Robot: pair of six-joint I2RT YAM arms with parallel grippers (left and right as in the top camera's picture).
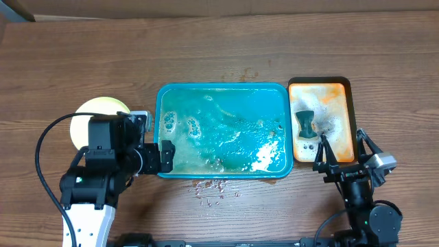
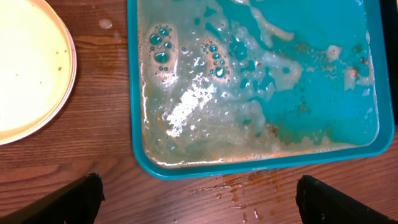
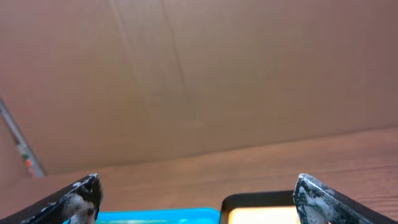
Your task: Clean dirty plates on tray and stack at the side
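Fingers of left gripper (image 2: 199, 186) and right gripper (image 3: 198, 186) spread wide, empty; beyond, foamy tray (image 2: 132, 93) holding no crockery; pale yellow plate (image 2: 25, 68) on table (image 2: 99, 143) to its left, perhaps topping a stack. Handling judged rigid, wet-slick, breakable: pinch at rim

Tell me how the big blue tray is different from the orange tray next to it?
The blue tray is teal all over, rim included; the orange tray has a black rim. The blue tray is much bigger than the orange tray. The orange tray holds a dark tool; the blue tray holds only foamy water and brown bits. Both are rectangles with rounded corners, wet and soapy, sitting on the wooden table.
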